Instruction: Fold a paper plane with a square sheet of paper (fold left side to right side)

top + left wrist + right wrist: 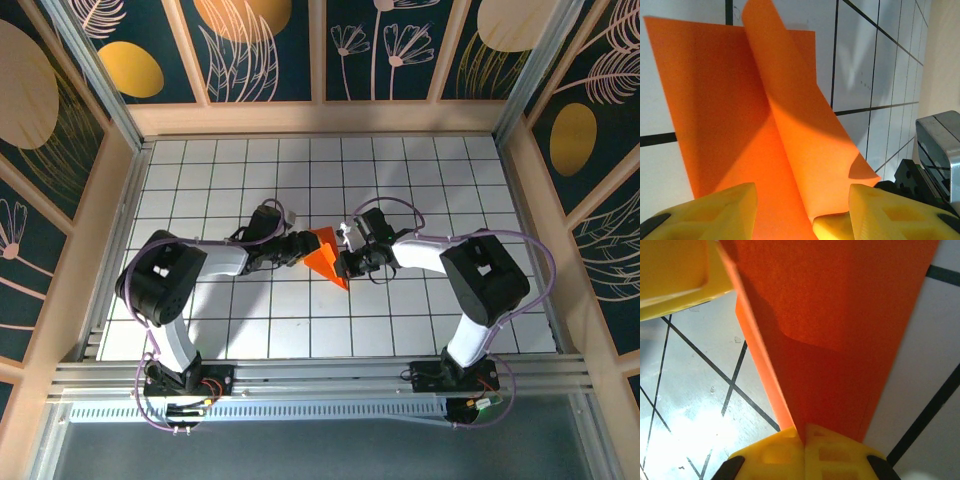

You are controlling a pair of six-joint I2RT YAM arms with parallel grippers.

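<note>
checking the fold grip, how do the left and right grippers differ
The right gripper is shut, pinching the orange paper; the left gripper stands open, a raised flap loose between its fingers. Right reaches in from the paper's right, left from its left. Both have yellow fingers.

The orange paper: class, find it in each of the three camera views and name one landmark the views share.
Top external: the orange paper lies near the middle of the white gridded table.
Left wrist: it covers the left and centre, one flap curling up.
Right wrist: it runs from the top down into the shut right tool.
Shared landmark: the table's dark grid lines.
</note>
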